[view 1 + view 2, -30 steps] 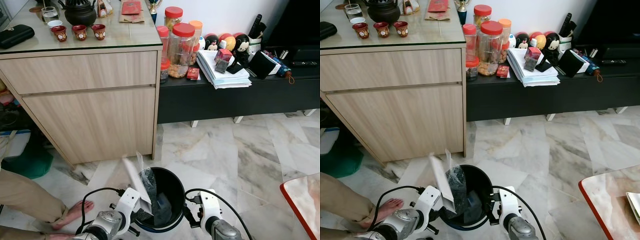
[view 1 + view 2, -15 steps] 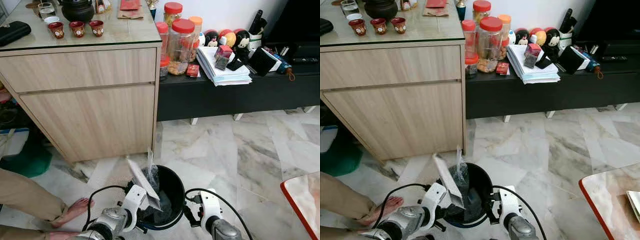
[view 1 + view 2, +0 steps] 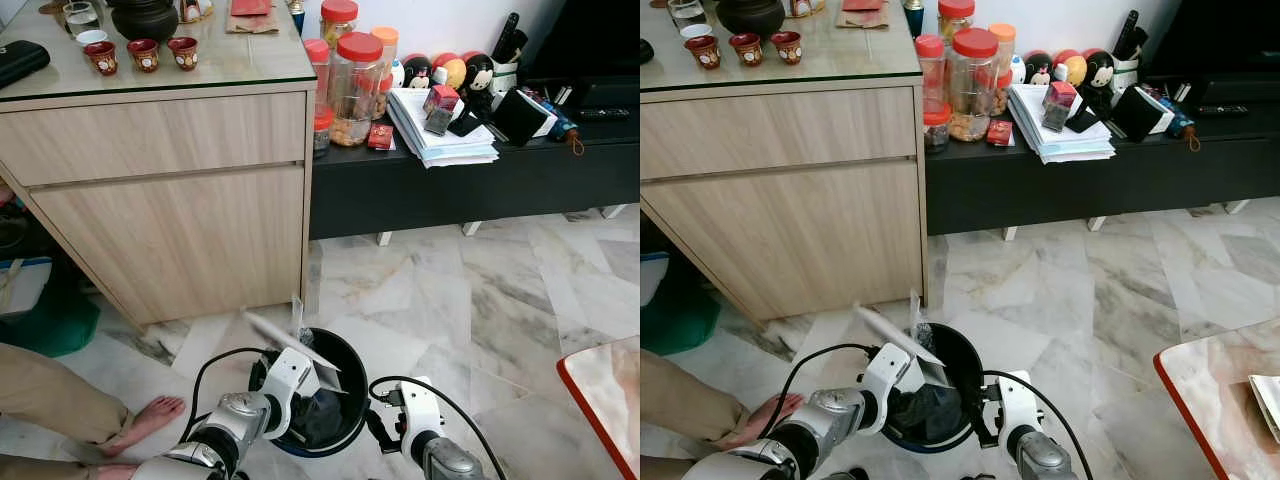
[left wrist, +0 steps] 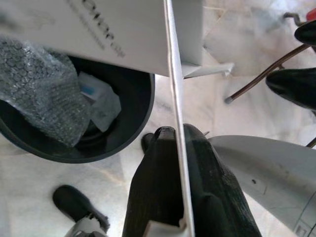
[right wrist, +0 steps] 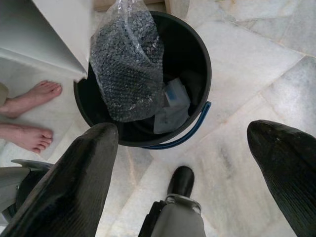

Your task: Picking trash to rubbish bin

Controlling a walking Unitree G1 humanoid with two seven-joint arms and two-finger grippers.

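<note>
White flat card (image 4: 148, 34) pinched by left fingers (image 4: 153, 197) over round black bin (image 5: 197, 64).

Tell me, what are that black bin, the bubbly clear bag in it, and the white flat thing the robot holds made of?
The bin looks like matte black plastic with a blue handle. The bag seems to be bubble wrap: clear film covered in small bubbles. The white sheet, pinched in the left gripper, is thin, stiff and printed, probably cardboard.
</note>
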